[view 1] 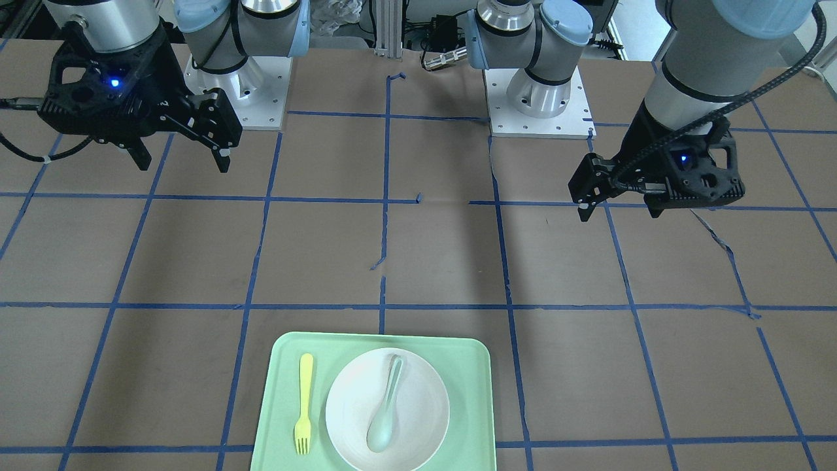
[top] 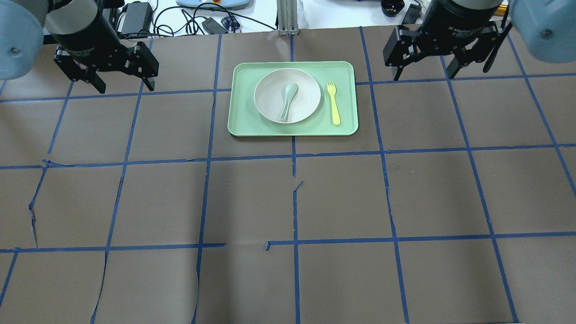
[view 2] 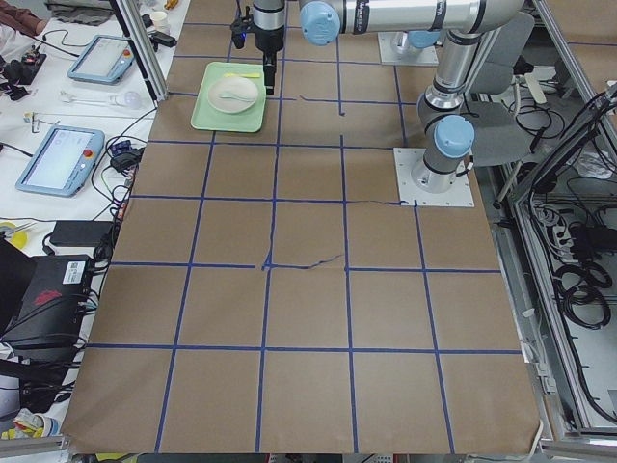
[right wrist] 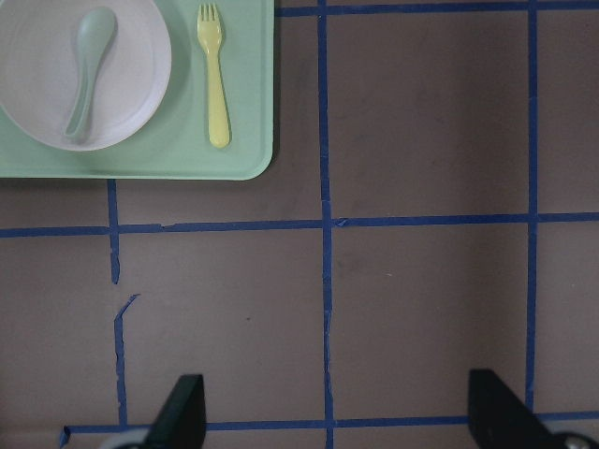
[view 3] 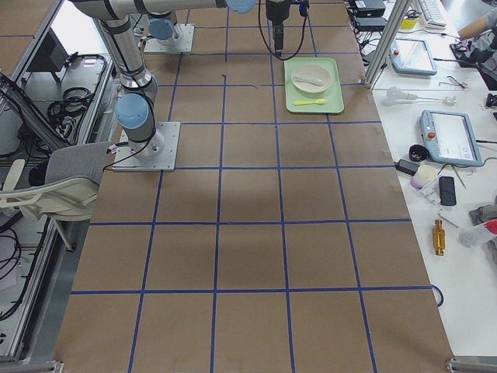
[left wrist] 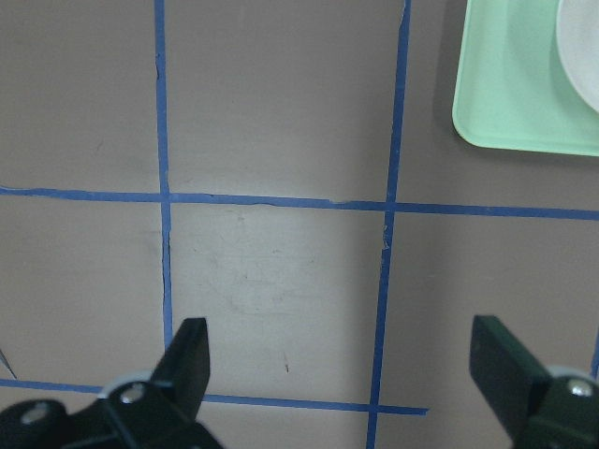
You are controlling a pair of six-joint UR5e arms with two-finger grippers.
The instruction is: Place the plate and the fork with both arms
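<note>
Overhead exterior gives you the clearest layout: the plate (top: 307, 95) sits on the mint-green tray (top: 245, 122), left of the tray's middle as seen from the robot, with a pale green-grey spoon (top: 288, 100) lying in it. The fork (top: 333, 102) lies flat on the same tray just beside the plate, on the robot's right side of it, with a thin strip of tray showing between them. Its tines point away from the robot.

The tray rests at the far middle of the tabletop (top: 288, 202). You'll find the right claw (top: 424, 74) off to the fork's side of the tray, beyond its edge and raised above the brown surface, fingers spread wide and grasping nothing. The left claw (top: 125, 84) hangs on the plate's side, farther from the tray than the right one, also released and empty.

From the right wrist camera you see plate, spoon and fork in the upper left corner, well apart from the splayed fingertips (right wrist: 180, 412). The left wrist camera catches only a corner of the tray and a sliver of plate at upper right.
</note>
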